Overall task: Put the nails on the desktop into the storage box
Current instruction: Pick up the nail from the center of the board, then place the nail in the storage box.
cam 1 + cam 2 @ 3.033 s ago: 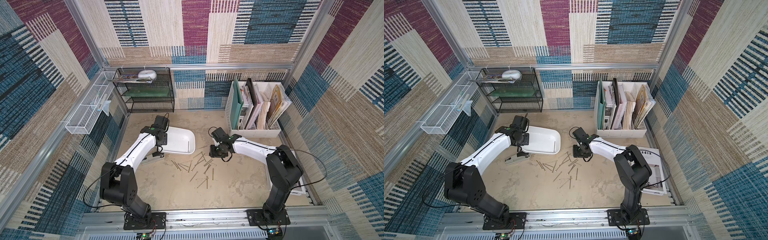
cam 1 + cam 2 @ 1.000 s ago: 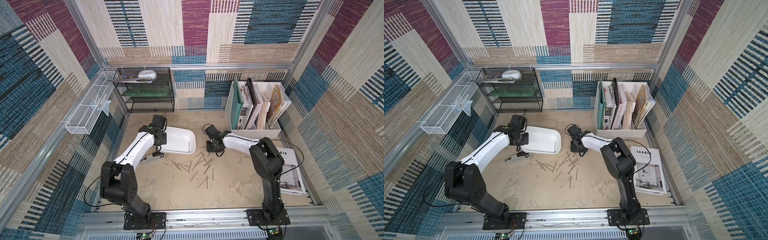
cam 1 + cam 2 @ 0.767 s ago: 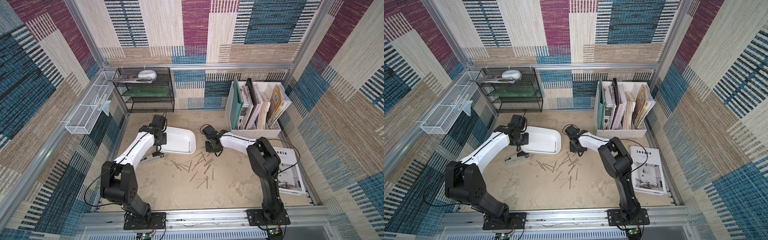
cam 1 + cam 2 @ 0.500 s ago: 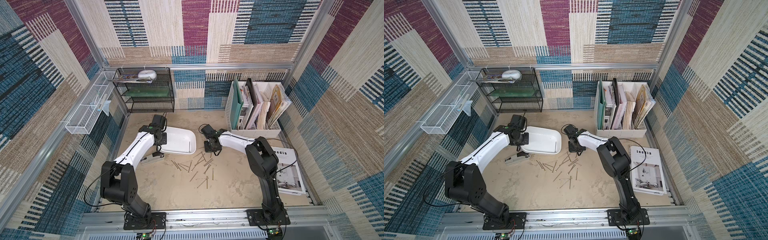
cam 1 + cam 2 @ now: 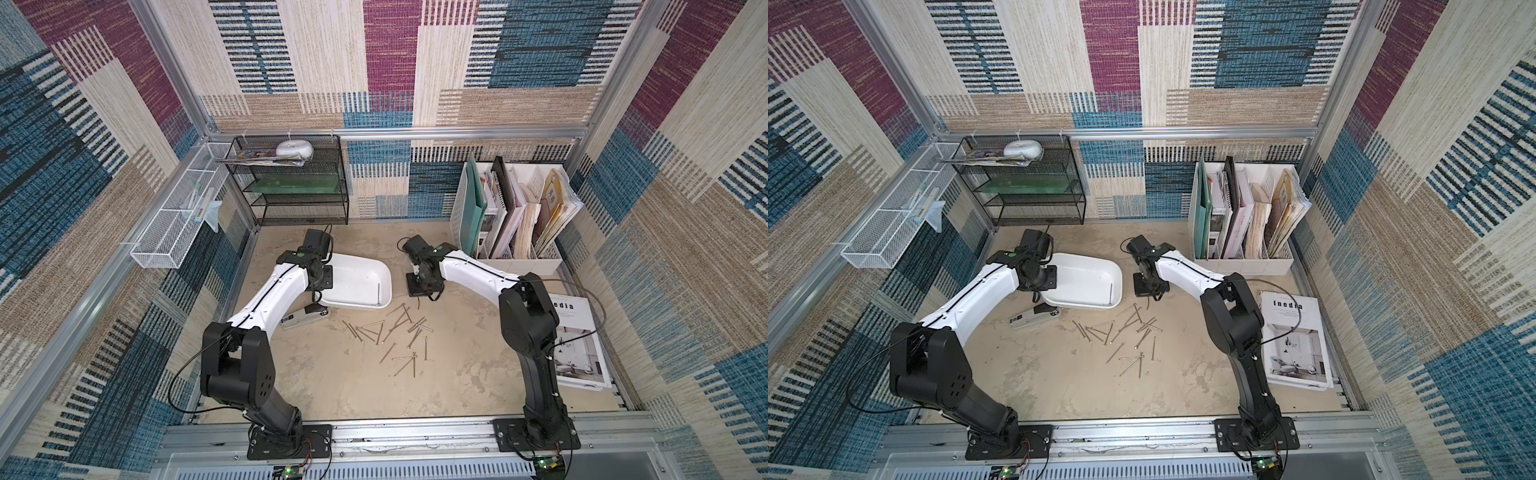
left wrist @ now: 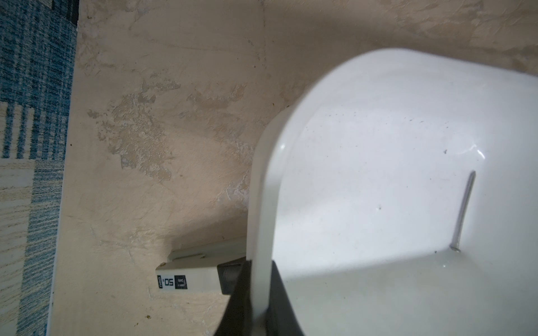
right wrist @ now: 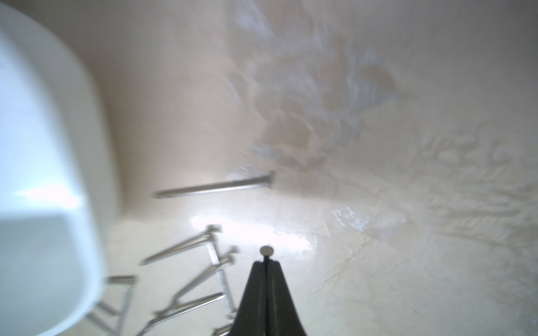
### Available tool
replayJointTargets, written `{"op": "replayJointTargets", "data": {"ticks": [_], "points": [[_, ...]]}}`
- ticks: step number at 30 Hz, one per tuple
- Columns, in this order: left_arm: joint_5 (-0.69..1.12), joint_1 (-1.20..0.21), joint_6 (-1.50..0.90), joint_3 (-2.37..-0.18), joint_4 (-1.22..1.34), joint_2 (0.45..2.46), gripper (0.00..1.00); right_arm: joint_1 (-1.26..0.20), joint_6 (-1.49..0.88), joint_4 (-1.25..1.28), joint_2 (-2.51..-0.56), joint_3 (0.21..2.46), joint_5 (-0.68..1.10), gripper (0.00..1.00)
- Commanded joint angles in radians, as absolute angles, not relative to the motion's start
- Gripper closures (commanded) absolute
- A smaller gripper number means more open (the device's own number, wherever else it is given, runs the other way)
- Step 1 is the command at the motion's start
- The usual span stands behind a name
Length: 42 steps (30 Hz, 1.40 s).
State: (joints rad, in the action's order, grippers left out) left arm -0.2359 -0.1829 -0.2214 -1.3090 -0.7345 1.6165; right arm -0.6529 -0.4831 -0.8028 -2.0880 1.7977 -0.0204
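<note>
Pinching one nail — right claw beside storage box

A black wire-mesh shelf rack stands against the back wall with a white rounded object on its top tier, and a white wire-mesh basket hangs on the side wall beside it. A white slotted file holder holds upright folders and books, with a teal-green folder at one end. A black-and-white printed magazine lies flat near the holder, and a small white-and-grey oblong device lies well apart from it.
</note>
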Motion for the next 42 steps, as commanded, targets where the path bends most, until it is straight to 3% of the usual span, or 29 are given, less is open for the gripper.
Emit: {"op": "replayJointTargets", "data": {"ticks": [1, 10, 20, 28, 29, 31, 34, 42], "points": [[-0.229, -0.183, -0.22, -1.314, -0.729, 1.616, 1.0, -0.661, -0.454, -0.819, -2.086, 1.921, 0.142, 1.0], [-0.23, -0.183, -0.222, -1.31, -0.724, 1.621, 1.0, -0.742, -0.524, -0.7, -2.255, 2.097, 0.364, 1.0], [-0.222, -0.182, -0.222, -1.312, -0.723, 1.625, 1.0, -0.757, -0.585, -0.65, -2.497, 2.298, 0.386, 1.0], [-0.222, -0.183, -0.224, -1.313, -0.724, 1.622, 1.0, -0.758, -0.621, -0.583, -2.513, 2.222, 0.356, 1.0], [-0.221, -0.182, -0.224, -1.313, -0.724, 1.621, 1.0, -0.757, -0.62, -0.576, -2.505, 2.209, 0.35, 0.98], [-0.222, -0.183, -0.224, -1.312, -0.724, 1.622, 1.0, -0.758, -0.612, -0.571, -2.482, 2.195, 0.339, 0.82], [-0.224, -0.181, -0.222, -1.312, -0.724, 1.622, 1.0, -0.758, -0.588, -0.575, -2.42, 2.178, 0.309, 0.69], [-0.235, -0.183, -0.217, -1.314, -0.727, 1.621, 1.0, -0.756, -0.524, -0.641, -2.095, 1.924, 0.175, 0.61]]}}
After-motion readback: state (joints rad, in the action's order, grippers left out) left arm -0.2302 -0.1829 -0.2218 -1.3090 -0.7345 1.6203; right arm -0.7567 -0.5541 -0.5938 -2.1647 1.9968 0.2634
